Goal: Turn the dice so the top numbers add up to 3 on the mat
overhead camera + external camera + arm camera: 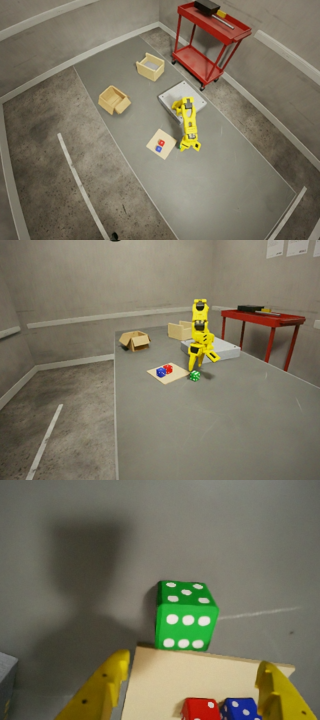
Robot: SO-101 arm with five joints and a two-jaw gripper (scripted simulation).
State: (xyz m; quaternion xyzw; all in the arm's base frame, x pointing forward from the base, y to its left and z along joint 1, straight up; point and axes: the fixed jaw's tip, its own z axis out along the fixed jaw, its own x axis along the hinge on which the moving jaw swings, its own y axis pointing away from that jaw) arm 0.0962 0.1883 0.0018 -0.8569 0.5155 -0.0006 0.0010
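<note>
The green die [180,146] [194,375] [185,625] sits flat on the table just off the right corner of the mat [168,140] [174,377] [157,680], six on top. The red die [161,142] [167,368] [201,710] and the blue die [158,149] [161,372] [241,710] sit flat on the mat, close together, each with one on top. My gripper [184,147] [195,368] [194,661] is open and empty, low above the table near the green die. In the top view it partly hides that die.
The grey base plate [170,94] [227,354] bears the arm. An open cardboard box [113,99] [134,341] and a wooden box [149,68] [177,331] stand farther back. A red cart [196,62] [258,316] stands beyond the table's right edge.
</note>
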